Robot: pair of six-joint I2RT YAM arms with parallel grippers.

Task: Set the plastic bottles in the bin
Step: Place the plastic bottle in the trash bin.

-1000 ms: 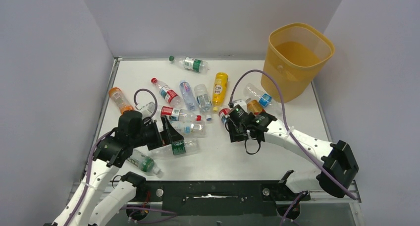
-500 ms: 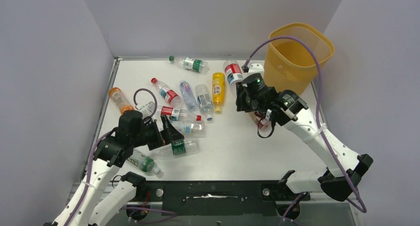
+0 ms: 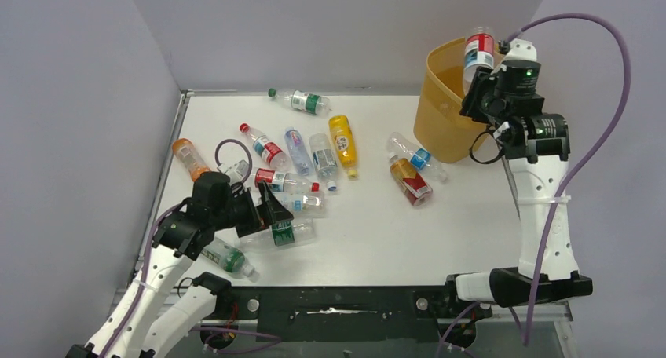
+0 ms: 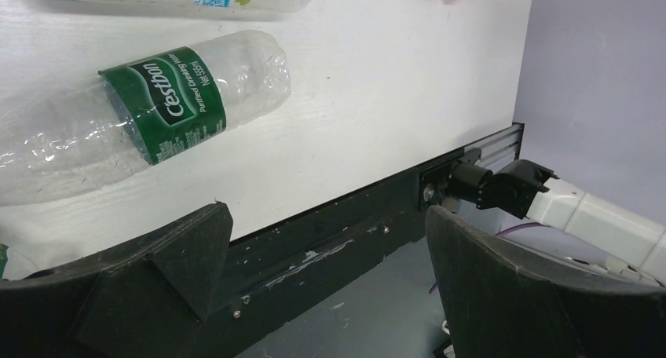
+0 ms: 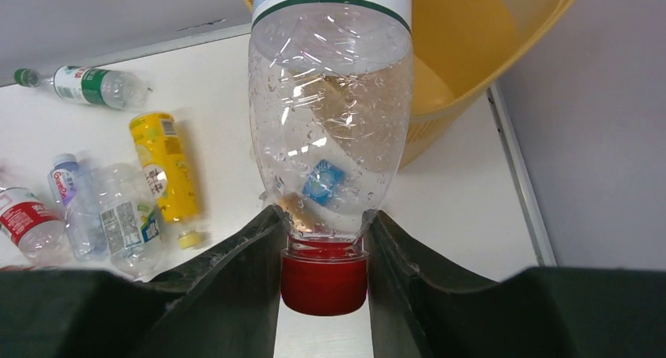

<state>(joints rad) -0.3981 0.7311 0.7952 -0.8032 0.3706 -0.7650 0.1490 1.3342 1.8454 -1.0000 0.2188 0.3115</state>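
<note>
Right gripper [image 5: 323, 244] is clamped on the neck of one clear, red-capped bottle [image 5: 330, 130]. Cap sits back toward the wrist, betw. the fingers. The body sticks out past the tips, so the long axis runs in line w/ the fingers, base leading. In the top view it stands near upright, cap down.

The bin [image 5: 471, 52] opens ahead of the tips and below.

Risks, my guess:
- The hold is on the neck only (a narrow bite), so the bottle may pivot or slip.
- If let go too early, it could clip the rim and bounce back to the table.

Left gripper [image 4: 326, 224] has its jaws apart w/ nothing betw. them. The green-label bottle [image 4: 141, 122] lies just beyond its tips, off to one side, its axis roughly across the gap.
</note>
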